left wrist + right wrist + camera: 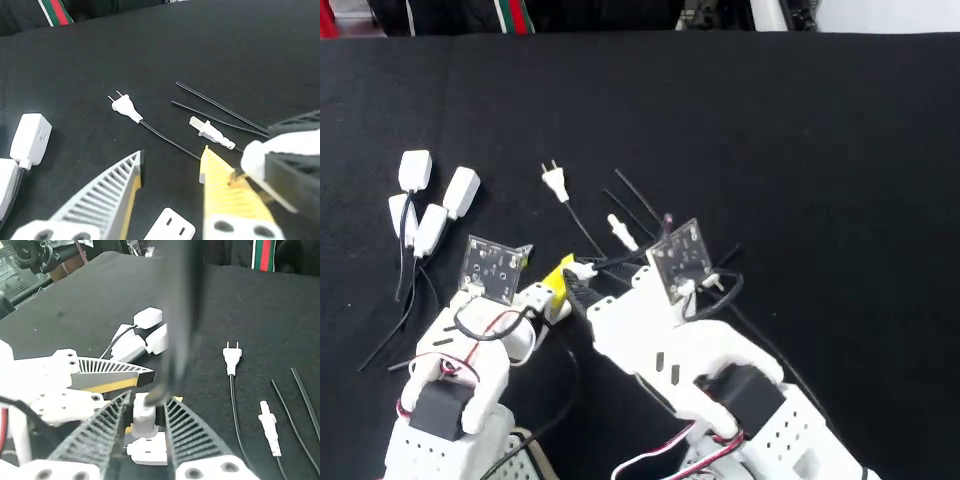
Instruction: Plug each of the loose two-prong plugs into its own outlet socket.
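Observation:
My right gripper (147, 399) is shut on a white two-prong plug (142, 415) whose black cable rises in front of the camera. The plug hangs directly over a white socket (148, 450). That socket (172, 227) sits low between the grey and yellow fingers of my left gripper (172, 150), which is part open and does not grip it. In the high view both grippers meet at the table's middle front, left gripper (558, 282) beside right gripper (584, 272). Two loose plugs lie beyond them: one with bare prongs (555, 182) (125, 106) (231, 356), and a slimmer one (620, 230) (210, 132) (267, 425).
A cluster of white sockets (425, 200) (145, 332) on black cords lies at the left; one socket (31, 137) is near the left gripper. Thin black cables (635, 200) (220, 107) run across the black cloth behind the loose plugs.

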Robot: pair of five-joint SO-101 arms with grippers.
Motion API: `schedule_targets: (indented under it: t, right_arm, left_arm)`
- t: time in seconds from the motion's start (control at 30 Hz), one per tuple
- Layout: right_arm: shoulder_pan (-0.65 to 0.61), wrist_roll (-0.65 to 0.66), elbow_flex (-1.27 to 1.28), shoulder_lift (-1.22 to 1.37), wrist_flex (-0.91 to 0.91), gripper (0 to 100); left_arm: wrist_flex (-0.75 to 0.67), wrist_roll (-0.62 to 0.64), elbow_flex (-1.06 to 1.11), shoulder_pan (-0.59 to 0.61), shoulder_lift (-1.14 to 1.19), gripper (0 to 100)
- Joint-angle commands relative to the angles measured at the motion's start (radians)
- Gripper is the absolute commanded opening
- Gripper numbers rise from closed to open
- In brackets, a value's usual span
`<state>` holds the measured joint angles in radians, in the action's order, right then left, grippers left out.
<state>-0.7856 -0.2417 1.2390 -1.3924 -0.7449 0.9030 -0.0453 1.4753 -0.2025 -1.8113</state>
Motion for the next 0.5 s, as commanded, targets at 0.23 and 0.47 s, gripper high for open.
schedule_targets:
  t: [0.23, 0.47]
  right_arm:
    - [0.038, 0.041, -0.099, 0.111, -0.046, 1.1]
    - [0.046, 0.037, -0.153, 0.341, -0.040, 1.1]
  left_arm:
    - [0.201, -0.124, -0.137, 0.035, -0.014, 19]
    - [0.423, -0.376, -0.199, 0.418, -0.014, 19]
